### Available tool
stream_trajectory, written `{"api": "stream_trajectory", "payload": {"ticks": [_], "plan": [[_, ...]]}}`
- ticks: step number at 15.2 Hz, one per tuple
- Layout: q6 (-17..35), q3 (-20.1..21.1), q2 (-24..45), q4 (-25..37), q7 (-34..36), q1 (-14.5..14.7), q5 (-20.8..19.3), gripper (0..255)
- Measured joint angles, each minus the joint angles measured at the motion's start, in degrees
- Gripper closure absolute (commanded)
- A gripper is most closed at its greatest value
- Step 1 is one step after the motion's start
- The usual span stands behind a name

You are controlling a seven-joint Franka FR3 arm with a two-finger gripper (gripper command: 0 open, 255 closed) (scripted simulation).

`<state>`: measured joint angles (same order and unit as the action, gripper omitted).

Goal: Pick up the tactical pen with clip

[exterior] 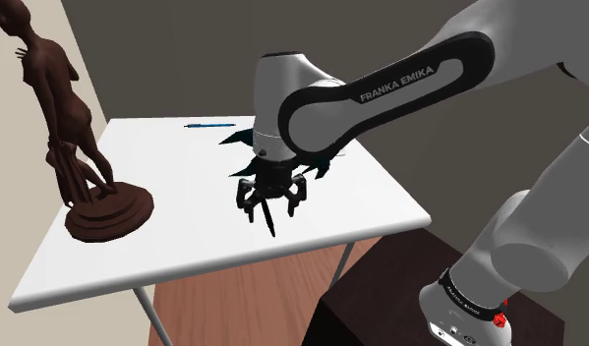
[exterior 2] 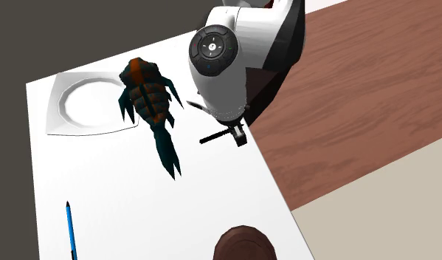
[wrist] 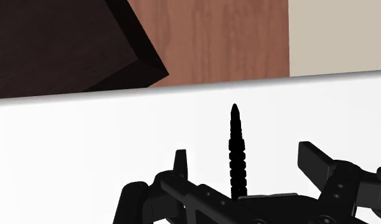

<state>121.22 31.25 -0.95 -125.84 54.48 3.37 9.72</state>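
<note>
My gripper [wrist: 244,158] is low over the white table [wrist: 87,153], fingers [wrist: 180,162] spread wide. The black ribbed tactical pen [wrist: 235,137] lies between them, white gaps either side, neither finger touching it. It sits near the table edge facing the dark stand [wrist: 55,44], pointed tip toward the stand. Clip too small to tell. A blue pen [exterior: 209,126] lies at the side farthest from the stand.

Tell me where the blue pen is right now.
The blue pen lies flat on the white table near its far edge in the shoulder view, to the right of the dark brown statue and beyond the teal creature figure.
</note>
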Motion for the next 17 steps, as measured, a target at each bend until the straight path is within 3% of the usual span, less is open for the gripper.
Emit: {"api": "stream_trajectory", "payload": {"ticks": [3, 4, 17], "plan": [[2.2, 0.1, 1.2, -1.1, 0.2, 0.1, -0.5, 0], [2.4, 0.1, 1.4, -1.2, 0.3, 0.1, -0.6, 255], [1.2, 0.2, 0.8, -0.4, 0.4, 0.1, -0.4, 255]]}}
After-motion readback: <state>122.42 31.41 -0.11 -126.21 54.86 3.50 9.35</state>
